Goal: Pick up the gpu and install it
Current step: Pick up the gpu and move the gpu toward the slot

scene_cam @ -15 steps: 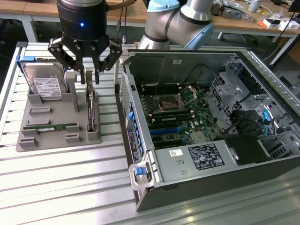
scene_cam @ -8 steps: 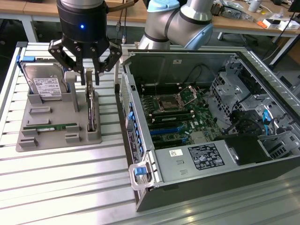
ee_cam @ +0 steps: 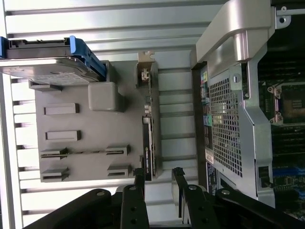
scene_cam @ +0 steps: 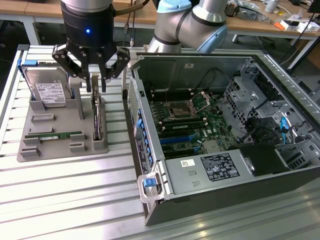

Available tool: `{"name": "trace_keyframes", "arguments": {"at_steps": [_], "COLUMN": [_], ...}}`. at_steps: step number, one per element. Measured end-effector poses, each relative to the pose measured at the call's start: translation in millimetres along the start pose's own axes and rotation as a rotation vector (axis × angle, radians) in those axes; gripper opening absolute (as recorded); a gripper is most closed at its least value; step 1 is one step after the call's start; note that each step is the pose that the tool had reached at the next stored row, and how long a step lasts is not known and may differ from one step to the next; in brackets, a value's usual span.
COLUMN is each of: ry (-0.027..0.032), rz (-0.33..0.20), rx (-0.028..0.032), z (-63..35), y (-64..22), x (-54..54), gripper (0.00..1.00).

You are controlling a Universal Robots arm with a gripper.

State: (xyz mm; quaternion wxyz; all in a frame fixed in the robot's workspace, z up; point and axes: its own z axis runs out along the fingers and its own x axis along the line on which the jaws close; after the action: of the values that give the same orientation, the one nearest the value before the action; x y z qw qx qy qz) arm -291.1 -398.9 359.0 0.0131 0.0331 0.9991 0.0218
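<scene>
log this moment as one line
gripper: open, straddling gpu end | gpu: on edge in grey holder | pc case: open beside holder

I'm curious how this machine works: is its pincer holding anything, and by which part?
Nothing is gripped. The open pincer sits over one end of the gpu, which stands on edge in the grey tray.

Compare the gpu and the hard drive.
The gpu is thin and black; the hard drive is thicker, silver, white-labelled. The gpu stands on edge; the hard drive leans back. The gripper is at the gpu, not the hard drive. Both sit in the grey tray.
</scene>
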Motion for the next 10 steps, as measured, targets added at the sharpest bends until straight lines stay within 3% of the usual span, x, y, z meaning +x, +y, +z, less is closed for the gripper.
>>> {"name": "trace_keyframes", "arguments": {"at_steps": [10], "ry": [-0.0001], "rz": [0.0], "rx": [-0.0001], "z": [4.1], "y": [-0.2], "x": [0.1], "gripper": [0.36]}}
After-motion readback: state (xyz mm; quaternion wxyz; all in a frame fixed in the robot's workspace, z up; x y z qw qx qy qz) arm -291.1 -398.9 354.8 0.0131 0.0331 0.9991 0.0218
